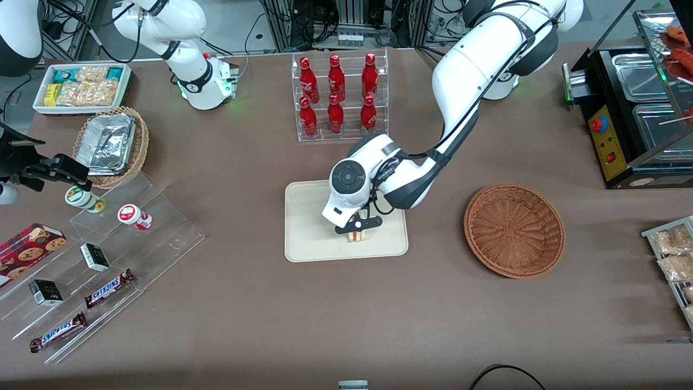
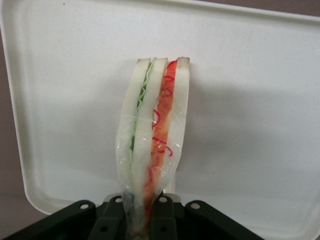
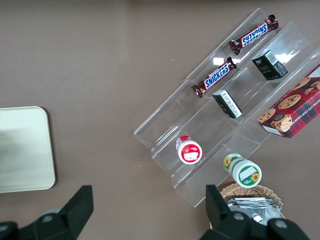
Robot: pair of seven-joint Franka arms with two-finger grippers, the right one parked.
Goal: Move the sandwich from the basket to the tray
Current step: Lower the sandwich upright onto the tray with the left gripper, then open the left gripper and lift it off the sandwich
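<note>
- The gripper (image 1: 358,229) is clamped on the sandwich (image 1: 357,235) over the tray (image 1: 308,238).
- The sandwich stands on edge, red and green filling showing.
- The basket (image 1: 514,230) sits beside the tray.

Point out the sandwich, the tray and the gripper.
sandwich (image 2: 152,135), left wrist view, cut edge.
tray (image 1: 308,216), front view, bare floor.
gripper (image 1: 358,229), front view, between fingertips, shut on the sandwich over the tray.

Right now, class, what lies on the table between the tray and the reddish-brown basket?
Nothing: the front view shows only bare brown tabletop between the tray and the basket. The claw is over the tray, shut on the sandwich.
</note>
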